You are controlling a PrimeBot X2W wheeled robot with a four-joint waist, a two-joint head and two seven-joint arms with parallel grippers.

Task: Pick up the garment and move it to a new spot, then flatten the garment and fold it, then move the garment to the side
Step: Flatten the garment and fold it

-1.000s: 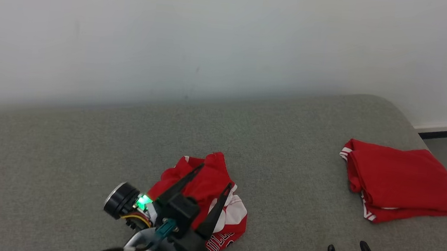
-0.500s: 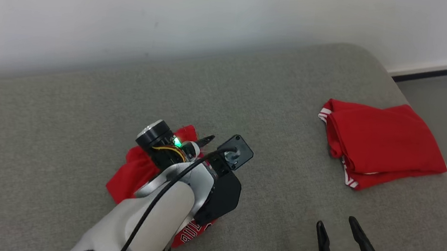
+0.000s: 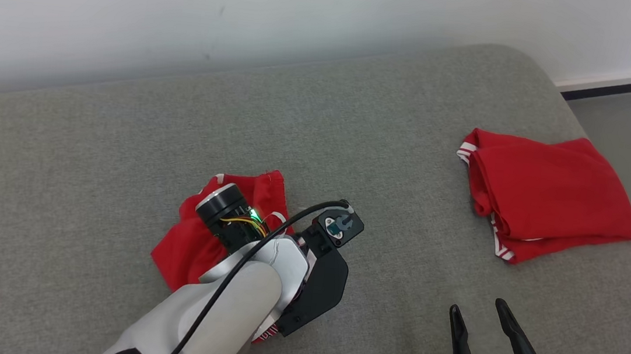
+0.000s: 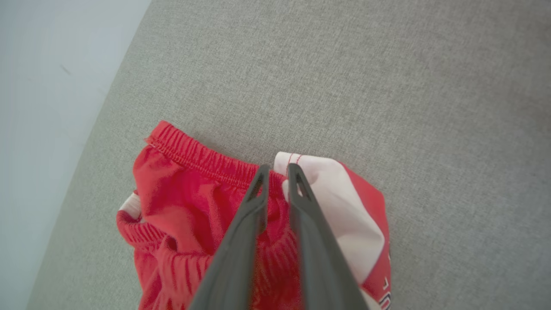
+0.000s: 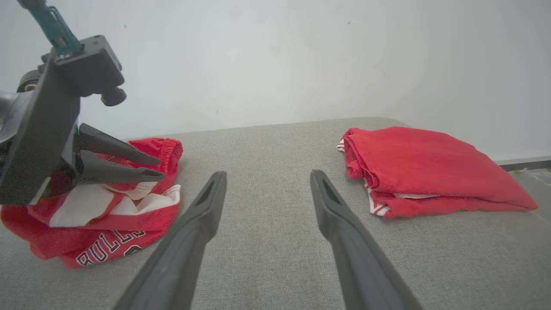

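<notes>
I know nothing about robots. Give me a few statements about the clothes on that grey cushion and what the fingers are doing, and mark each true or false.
1. The crumpled garment bears the word BULLS. True.
2. The folded garment lies on the floor. False: it lies on the grey cushion.
3. The right gripper has its fingers apart and holds nothing. True.
4. The left gripper hangs well away from the crumpled garment. False: its fingers are closed on that garment.
5. Both garments are blue. False: both are red.

You count 2 red garments, crumpled garment [image 3: 185, 245] and folded garment [image 3: 554, 190]; 2 grippers, left gripper [image 4: 277, 172] and right gripper [image 5: 267, 177]; 1 cushion [image 3: 90, 147].
</notes>
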